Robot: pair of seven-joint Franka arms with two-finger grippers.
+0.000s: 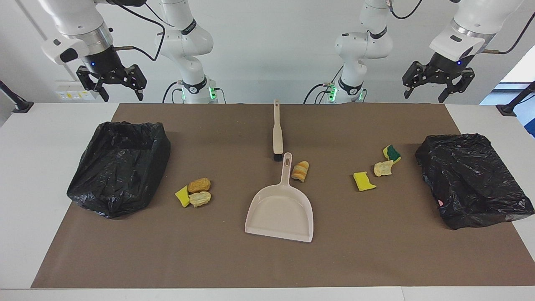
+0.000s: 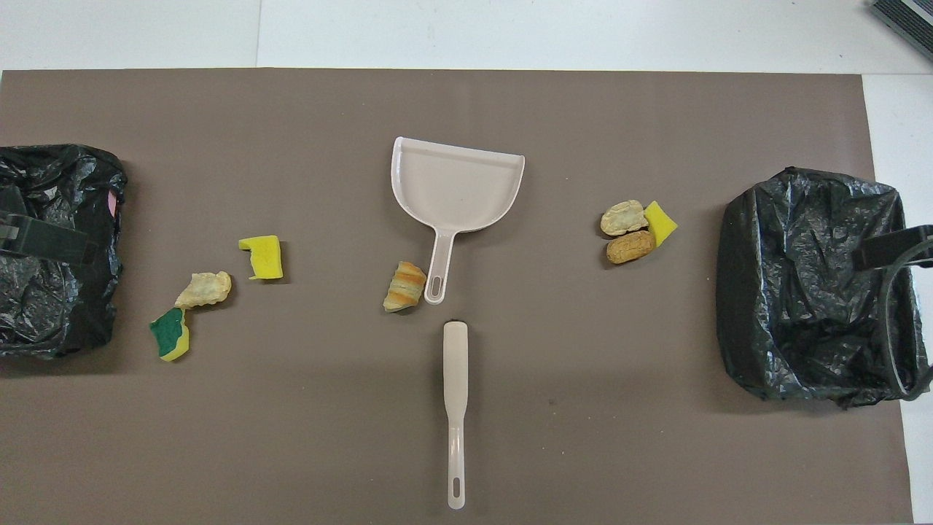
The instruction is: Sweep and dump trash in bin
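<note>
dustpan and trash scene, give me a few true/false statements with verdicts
1. The dustpan holds two scraps. False: it is empty.
2. The brush lies nearer to the robots than the dustpan. True.
3. The striped bread lump lies beside the dustpan's handle. True.
4. The right gripper grips the brush. False: it hangs open in the air above the table's edge, holding nothing.
5. The left gripper is open and empty. True.
6. All the trash is in the bin. False: seven scraps lie on the mat.

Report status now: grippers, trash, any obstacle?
Left gripper and right gripper open, raised, empty. Trash scraps unswept on mat; dustpan, brush untouched. No obstacle.
</note>
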